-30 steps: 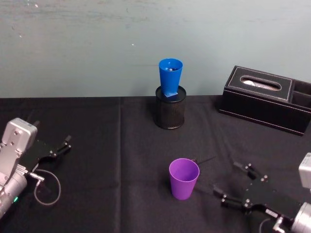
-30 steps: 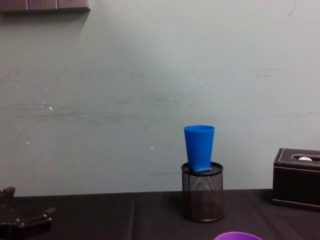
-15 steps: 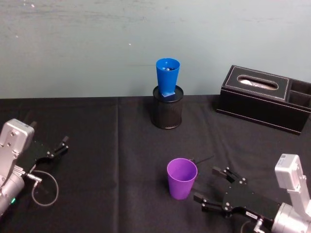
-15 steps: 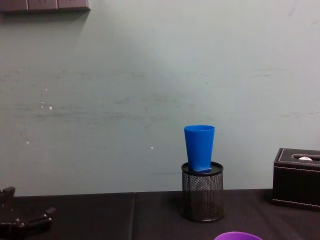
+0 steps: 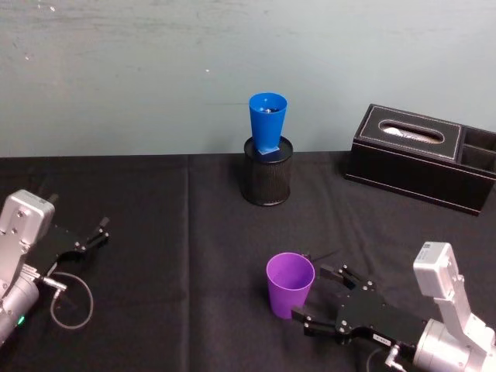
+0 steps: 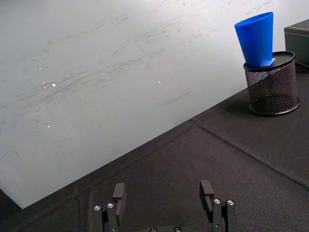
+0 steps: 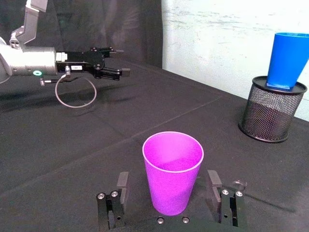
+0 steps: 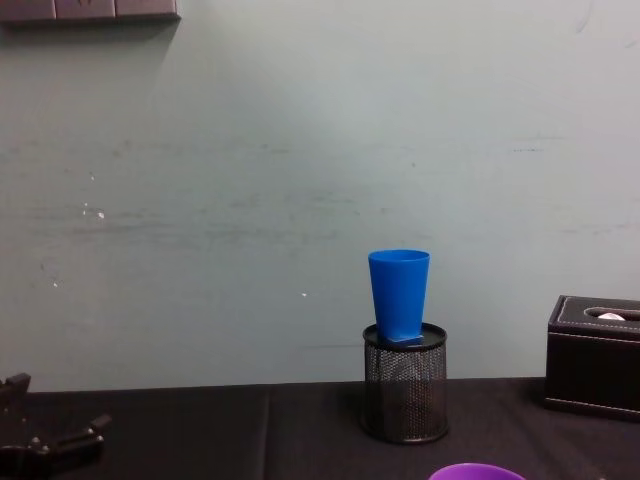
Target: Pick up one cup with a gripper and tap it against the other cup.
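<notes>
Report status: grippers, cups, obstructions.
Right gripper open around purple cup, not clamped. Left gripper open, parked. Blue cup atop mesh holder. Tissue box far right.

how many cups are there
2. The purple cup stands on the table between the open fingers of the right gripper. The blue cup sits on the mesh holder by the wall. None seems hidden.

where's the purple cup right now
In the head view the purple cup stands upright on the black table, front centre, between the open fingers of the right end effector; the blue cup sits farther back on the mesh holder.
</notes>
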Controlling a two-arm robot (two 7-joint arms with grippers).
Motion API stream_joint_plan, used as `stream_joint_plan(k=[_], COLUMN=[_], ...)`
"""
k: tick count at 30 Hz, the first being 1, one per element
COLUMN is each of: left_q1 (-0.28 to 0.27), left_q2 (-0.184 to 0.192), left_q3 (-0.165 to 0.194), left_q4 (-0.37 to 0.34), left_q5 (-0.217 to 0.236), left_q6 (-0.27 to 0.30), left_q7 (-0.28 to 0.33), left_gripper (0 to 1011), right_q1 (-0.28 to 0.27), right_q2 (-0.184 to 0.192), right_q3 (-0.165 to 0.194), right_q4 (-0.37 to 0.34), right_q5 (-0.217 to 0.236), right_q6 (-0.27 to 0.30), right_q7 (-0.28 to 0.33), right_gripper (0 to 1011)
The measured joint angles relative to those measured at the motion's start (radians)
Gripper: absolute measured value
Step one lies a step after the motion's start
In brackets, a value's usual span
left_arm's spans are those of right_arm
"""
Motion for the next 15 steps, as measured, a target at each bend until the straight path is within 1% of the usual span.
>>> stream_joint_plan(k=[7,8,15], left_q1=[0.0,0.0,0.0], left_q2=[0.0,0.0,0.0], left_q3=[0.0,0.0,0.0], left_q4=[0.0,0.0,0.0], left_q5=[0.0,0.0,0.0], left_q6=[0.0,0.0,0.0], left_q7=[0.0,0.0,0.0], left_gripper=[1000,1000,1000], right_q1=[0.027,0.027,0.056], right_q2=[-0.035,-0.035,-0.067], right_q3=[-0.008,-0.008,-0.016], right_q4=[0.028,0.028,0.061], right_q5=[-0.022,-0.022,-0.035], right_q6=[0.01,0.01,0.014], right_q7=[0.008,0.008,0.01], right_gripper=[1003,1003,1003])
